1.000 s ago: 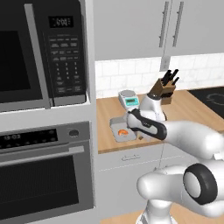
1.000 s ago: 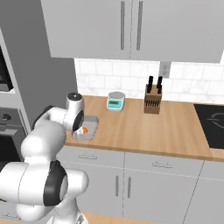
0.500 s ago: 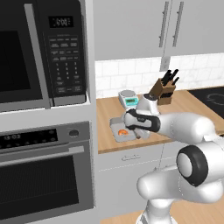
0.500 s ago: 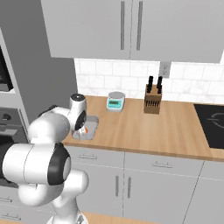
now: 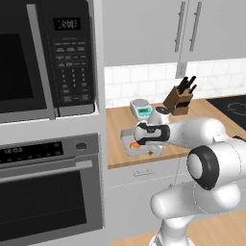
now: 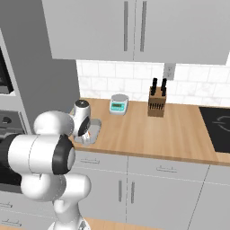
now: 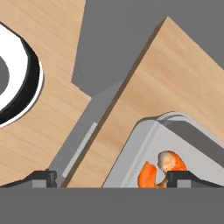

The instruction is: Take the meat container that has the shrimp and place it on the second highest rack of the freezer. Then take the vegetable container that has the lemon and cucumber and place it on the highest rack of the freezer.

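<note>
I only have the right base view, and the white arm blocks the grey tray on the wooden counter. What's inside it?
Observer: The hand view shows an orange shrimp lying in the shallow grey container.
Operator: Is the end effector shut on it?
Observer: No. The end effector is open, with the container's side wall between its dark fingertips.

The white arm folds low over the counter edge, its tool [image 7: 111,179] pointing down, fingers spread wide.
</note>
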Robot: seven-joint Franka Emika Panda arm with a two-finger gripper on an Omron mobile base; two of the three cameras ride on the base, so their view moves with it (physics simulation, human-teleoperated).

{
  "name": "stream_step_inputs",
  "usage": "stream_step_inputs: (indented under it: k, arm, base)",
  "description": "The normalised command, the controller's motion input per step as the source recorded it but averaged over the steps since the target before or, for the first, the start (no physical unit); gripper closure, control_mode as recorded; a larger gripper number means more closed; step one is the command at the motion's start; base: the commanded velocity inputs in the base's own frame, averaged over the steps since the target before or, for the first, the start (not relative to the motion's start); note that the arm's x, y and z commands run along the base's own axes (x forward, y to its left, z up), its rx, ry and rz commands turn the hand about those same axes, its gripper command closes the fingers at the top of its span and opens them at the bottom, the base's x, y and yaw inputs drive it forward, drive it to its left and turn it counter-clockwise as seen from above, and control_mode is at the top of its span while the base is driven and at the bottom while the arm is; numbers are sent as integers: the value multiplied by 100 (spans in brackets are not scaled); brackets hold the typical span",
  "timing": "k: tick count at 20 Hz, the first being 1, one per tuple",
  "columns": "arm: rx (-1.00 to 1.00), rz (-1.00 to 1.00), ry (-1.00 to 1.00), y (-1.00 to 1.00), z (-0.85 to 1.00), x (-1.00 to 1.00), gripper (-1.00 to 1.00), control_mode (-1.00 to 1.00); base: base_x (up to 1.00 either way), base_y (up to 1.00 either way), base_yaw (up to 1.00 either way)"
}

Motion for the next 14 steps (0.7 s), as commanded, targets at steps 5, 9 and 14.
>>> stream_step_inputs:
  k: [5, 9, 14]
  arm:
    - [0, 0, 0, 0, -13, 20, -100, -100]
    - [0, 0, 0, 0, -12, 26, -100, -100]
    - [0, 0, 0, 0, -18, 25, 100, -100]
  base:
    - [0, 0, 0]
    - [0, 0, 0]
    - [0, 0, 0]
